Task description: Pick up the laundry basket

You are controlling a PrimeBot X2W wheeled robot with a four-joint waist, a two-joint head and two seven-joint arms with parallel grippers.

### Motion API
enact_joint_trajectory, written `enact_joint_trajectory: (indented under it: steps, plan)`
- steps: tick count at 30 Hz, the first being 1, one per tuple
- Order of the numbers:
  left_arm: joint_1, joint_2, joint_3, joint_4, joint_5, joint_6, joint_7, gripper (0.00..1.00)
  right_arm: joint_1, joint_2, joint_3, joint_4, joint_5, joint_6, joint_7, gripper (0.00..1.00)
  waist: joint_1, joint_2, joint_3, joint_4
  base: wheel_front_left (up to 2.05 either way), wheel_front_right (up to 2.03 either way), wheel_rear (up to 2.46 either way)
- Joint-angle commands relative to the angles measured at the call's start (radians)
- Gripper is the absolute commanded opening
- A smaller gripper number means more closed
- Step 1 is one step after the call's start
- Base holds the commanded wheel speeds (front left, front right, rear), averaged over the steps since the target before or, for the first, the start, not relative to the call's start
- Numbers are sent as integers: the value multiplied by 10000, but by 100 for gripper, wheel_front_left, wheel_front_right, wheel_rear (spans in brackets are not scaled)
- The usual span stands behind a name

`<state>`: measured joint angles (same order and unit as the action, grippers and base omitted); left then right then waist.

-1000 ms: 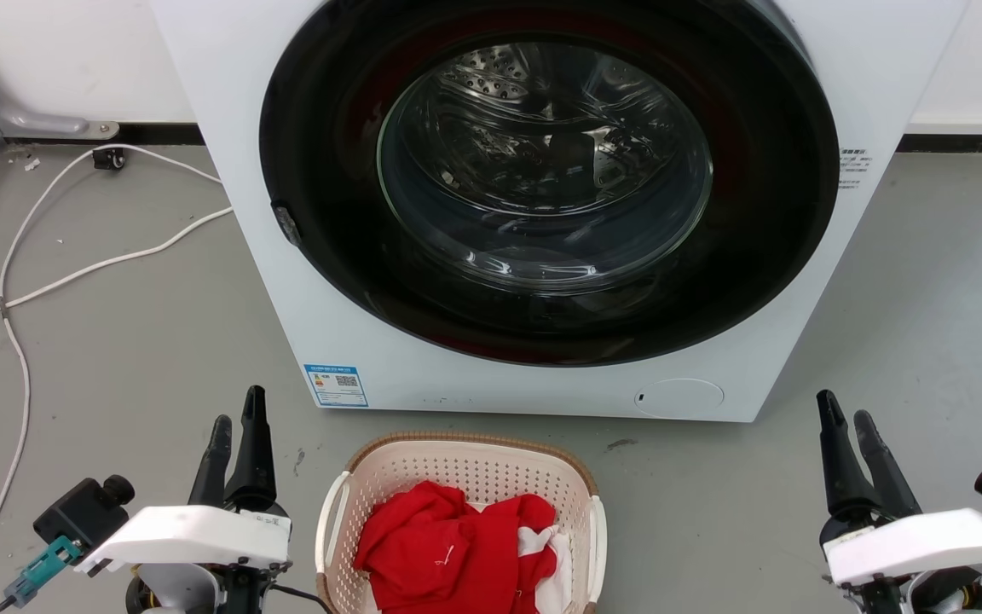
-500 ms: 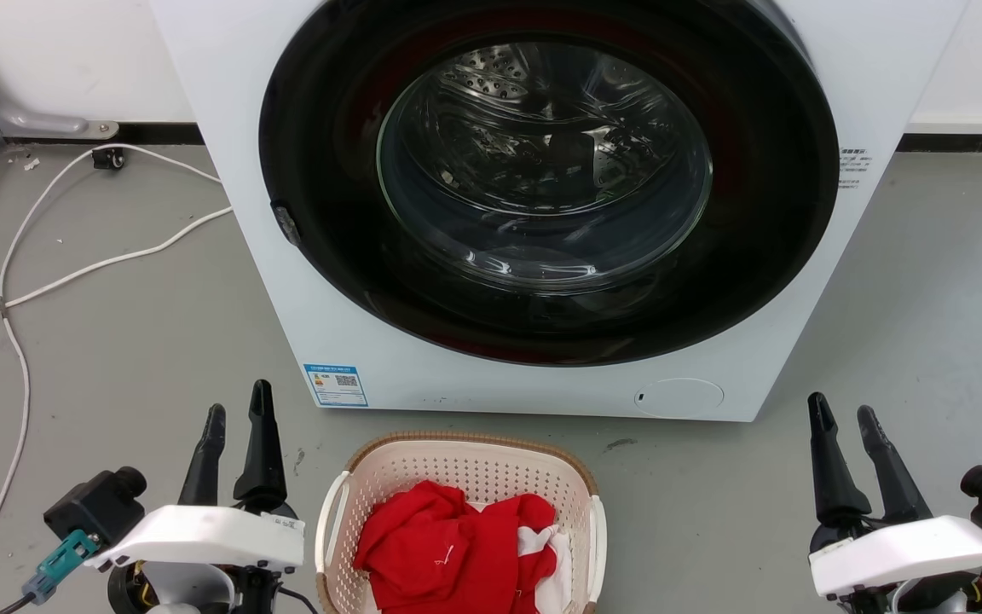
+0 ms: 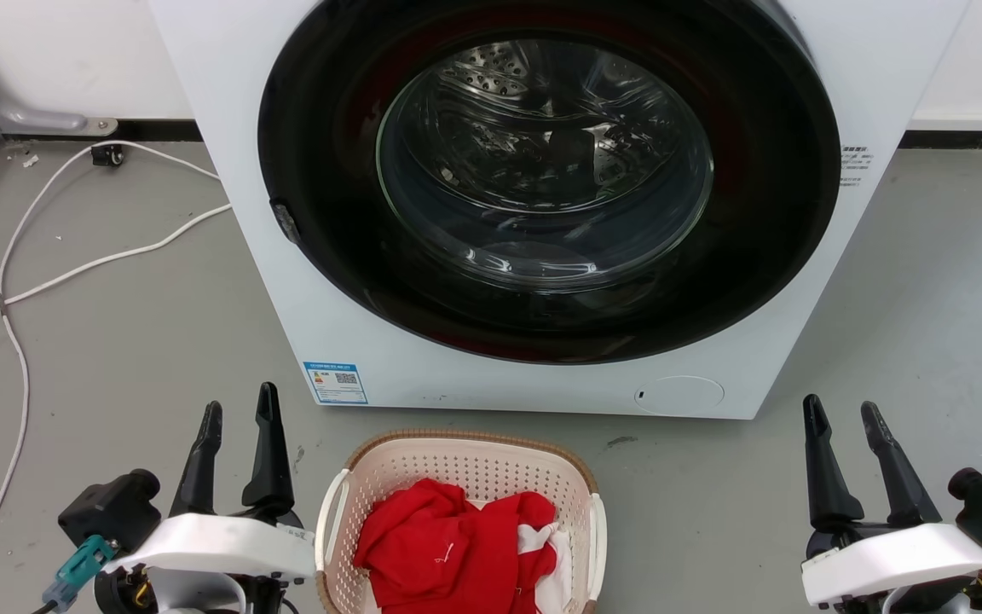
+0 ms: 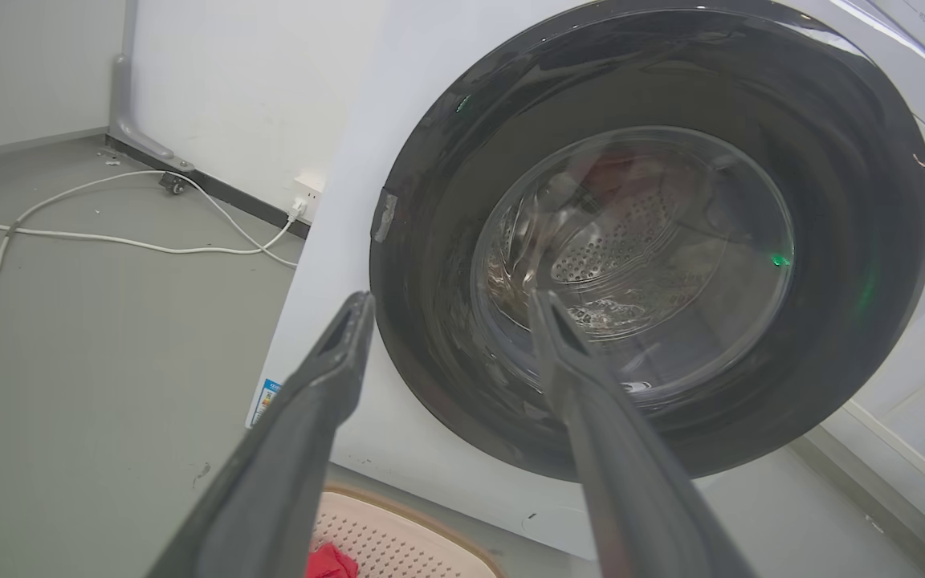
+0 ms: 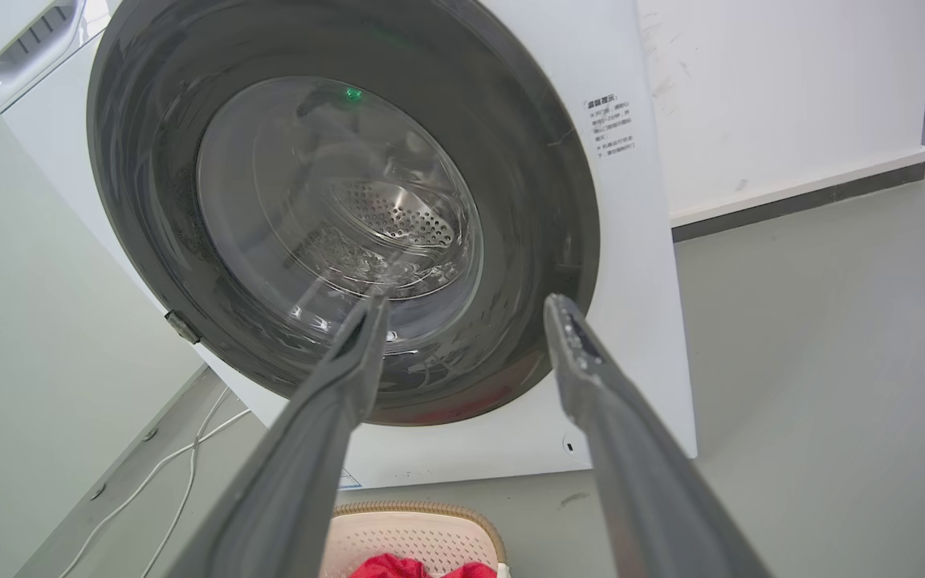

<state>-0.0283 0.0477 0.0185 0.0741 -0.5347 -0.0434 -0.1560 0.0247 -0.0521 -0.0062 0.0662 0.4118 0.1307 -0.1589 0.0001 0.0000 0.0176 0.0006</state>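
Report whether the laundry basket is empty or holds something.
Not empty. The laundry basket holds crumpled red clothing and some white cloth; its far inner wall shows above them.

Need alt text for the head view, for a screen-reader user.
A cream laundry basket holding red cloth sits on a grey floor in front of a white front-loading washer. The open left gripper and right gripper flank the basket, neither touching it.
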Motion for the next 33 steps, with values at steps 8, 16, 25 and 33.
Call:
enact_joint_trajectory:
  steps: [8, 16, 25, 33]
  plan:
    - [38, 28, -43, -123, 987, 108, -276, 100, 122, 12, 60, -251, -964, 0, -259, 100, -1, 0, 25, 12, 0, 0, 0]
    - [89, 31, -99, -176, 1777, 231, -454, 100, 176, 16, 79, -331, -1756, 0, -434, 100, -1, 0, 40, 21, 0, 0, 0]
    - [164, 33, -167, -223, 2625, 365, -638, 100, 265, 20, 95, -405, -2616, 0, -628, 100, -1, 0, 81, 9, 0, 0, 0]
    - [189, 35, -225, -227, 3297, 455, -807, 100, 335, 25, 121, -493, -3313, 0, -783, 100, -1, 0, 129, 11, 0, 0, 0]
